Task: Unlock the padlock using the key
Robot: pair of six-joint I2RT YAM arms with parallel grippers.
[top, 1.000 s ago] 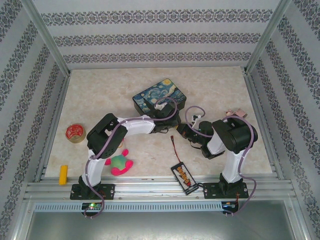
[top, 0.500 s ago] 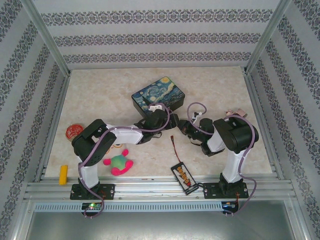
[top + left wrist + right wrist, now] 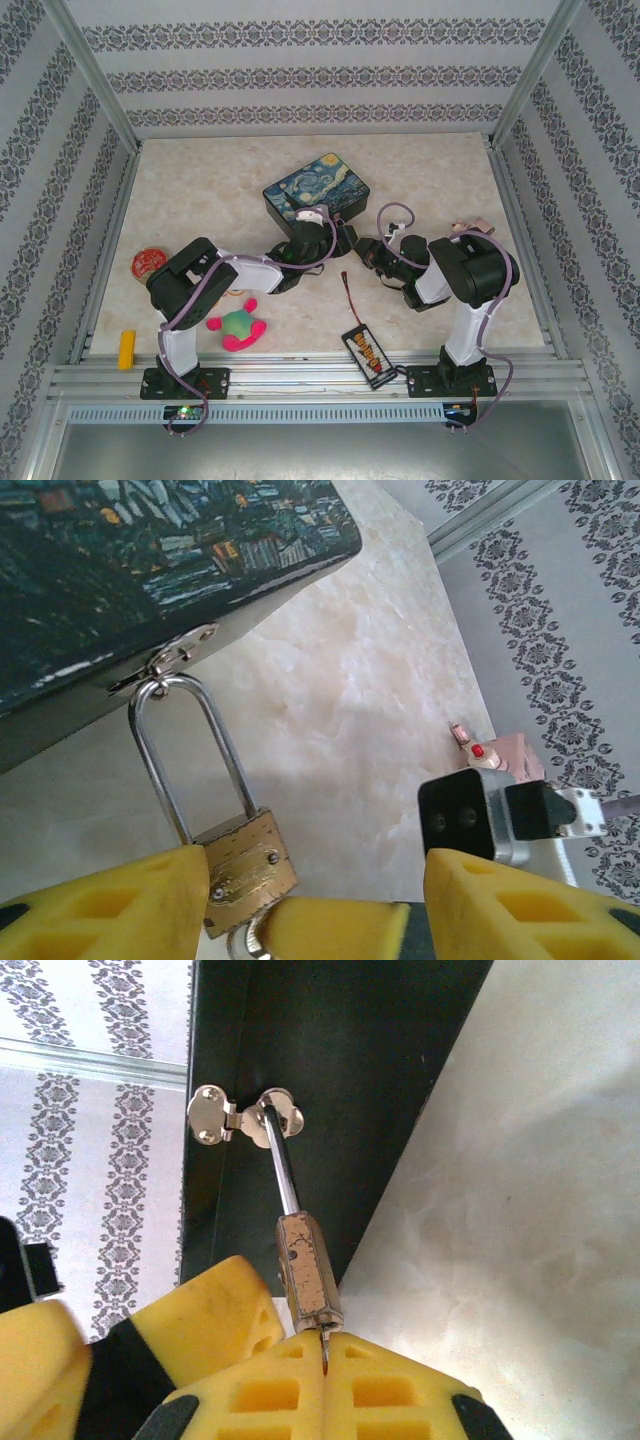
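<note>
The brass padlock [image 3: 240, 865] hangs by its silver shackle [image 3: 215, 750] from the clasp [image 3: 165, 665] of the painted tin box [image 3: 150, 570]. My left gripper [image 3: 318, 880] is open around it, its left finger [image 3: 110, 900] against the padlock's side and its right finger [image 3: 530, 905] well apart. My right gripper [image 3: 325, 1345] is shut on the key [image 3: 325, 1340], a thin metal blade that meets the bottom of the padlock [image 3: 308, 1275]. In the top view both grippers [image 3: 335, 240] [image 3: 362, 252] meet in front of the tin box [image 3: 317, 187].
A red tape roll [image 3: 150, 263], a plush toy [image 3: 237, 325] and a yellow block [image 3: 126, 349] lie on the left. A red-and-black wire with a connector board [image 3: 365, 352] lies near the front. A small pink object [image 3: 470, 228] sits by the right wall.
My left gripper has risen beside the padlock at the box's front. The right arm has hardly moved.
</note>
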